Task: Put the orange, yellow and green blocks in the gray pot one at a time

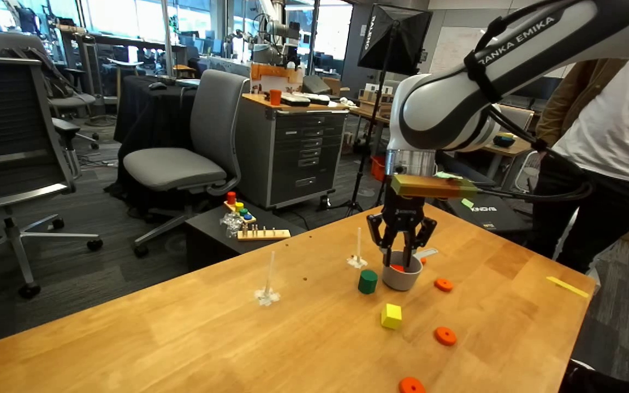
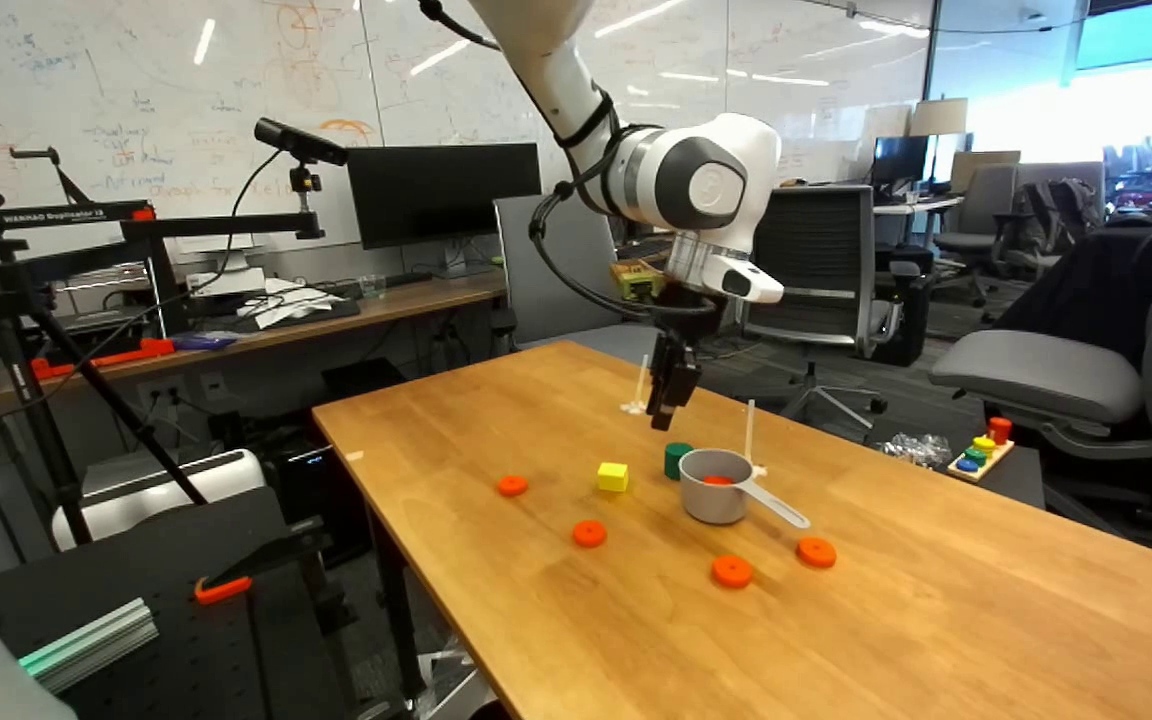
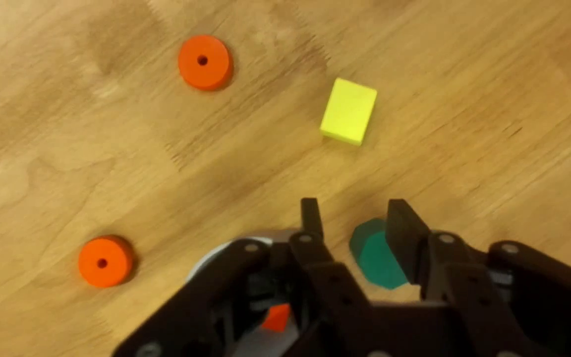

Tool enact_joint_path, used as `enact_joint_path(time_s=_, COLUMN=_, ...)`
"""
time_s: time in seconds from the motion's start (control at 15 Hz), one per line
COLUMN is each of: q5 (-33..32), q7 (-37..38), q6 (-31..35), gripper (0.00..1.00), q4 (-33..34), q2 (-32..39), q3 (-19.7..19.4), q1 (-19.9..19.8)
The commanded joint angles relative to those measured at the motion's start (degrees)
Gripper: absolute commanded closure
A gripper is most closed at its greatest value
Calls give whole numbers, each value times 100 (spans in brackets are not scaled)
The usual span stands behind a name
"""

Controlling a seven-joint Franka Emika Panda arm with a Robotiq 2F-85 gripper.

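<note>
Orange block [image 3: 277,318] sits inside the gray pot [image 2: 711,506], lower than the fingers [image 3: 407,243], which hang parted partway, holding nothing; green block [image 3: 378,259] stands below them, yellow block [image 3: 349,111] farther off.

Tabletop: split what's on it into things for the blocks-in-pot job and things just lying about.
For the job:
pot
orange block, in the pot
yellow block
green block

Just lying about:
four discs
two upright sticks
yellow strip

Three blocks [image 2: 613,478], four discs [image 2: 732,574], two rods [image 2: 749,430], one pot [image 2: 708,503].
</note>
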Motion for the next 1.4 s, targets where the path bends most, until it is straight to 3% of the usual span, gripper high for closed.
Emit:
enact_joint_path(time_s=0.0, q5=-261, q7=-227, q6=-730, gripper=27, q4=600, q2=238, q3=108, q1=455)
enact_joint_path(time_s=0.27, q5=-399, q7=-242, q6=-1173, gripper=1, q4=1150, q2=687, q3=145, q1=825)
enact_joint_path(time_s=0.47, q5=-418, q7=-577, q6=-1496, gripper=0, q4=1426, q2=981, q3=168, q1=812)
enact_joint_path(time_s=0.6, q5=-527, q7=-1073, q6=-2128, gripper=0, q4=1665, q2=1164, q3=202, q1=733)
enact_joint_path(time_s=0.8, q5=-630, q7=-1034, q6=-2570, gripper=0, q4=1854, q2=1277, q3=64, q1=735)
enact_joint_path(time_s=1.13, q5=-617, q7=-747, q6=-2013, gripper=0, q4=1882, q2=1230, q3=-30, q1=783)
enact_joint_path(time_s=1.33, q5=-350, q7=-360, q6=-823, gripper=0, q4=1626, q2=1054, q3=18, q1=763)
